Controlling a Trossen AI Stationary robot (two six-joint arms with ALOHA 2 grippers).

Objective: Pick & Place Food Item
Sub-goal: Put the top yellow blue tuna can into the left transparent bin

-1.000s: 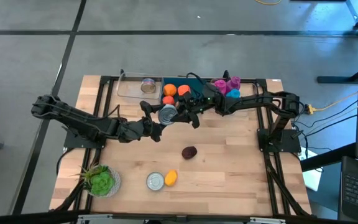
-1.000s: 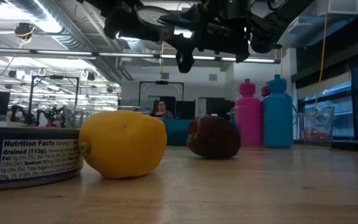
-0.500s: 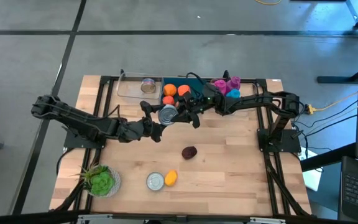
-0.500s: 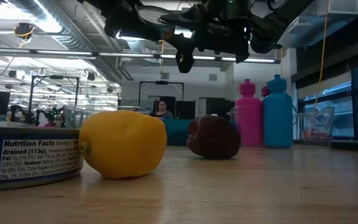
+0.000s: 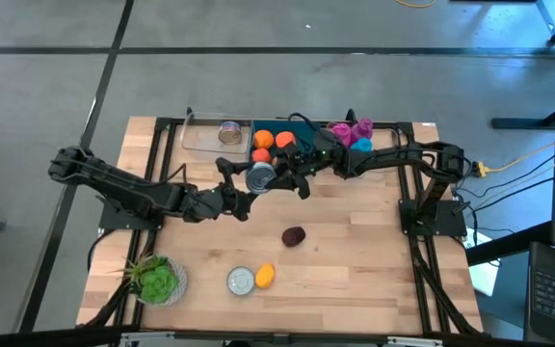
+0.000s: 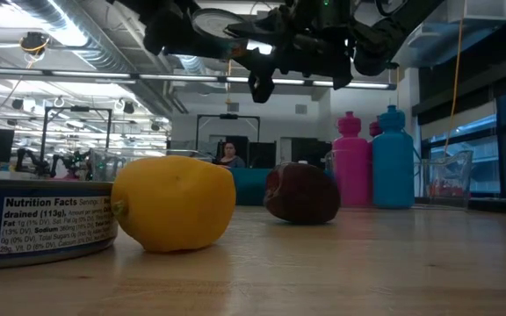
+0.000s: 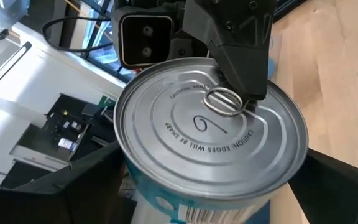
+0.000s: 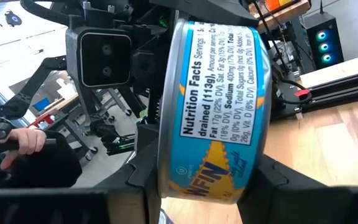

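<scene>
**Wooden table and its load**

The wooden table [image 5: 355,241] carries a dark plum [image 5: 294,235] just below the right gripper [image 5: 279,179] (which hangs above), plus a lemon [image 5: 265,276] touching a tin [image 5: 241,280], and a potted succulent.

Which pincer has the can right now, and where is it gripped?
The right pincer holds the tuna can across its flat faces; the left pincer stands open around it.
</scene>
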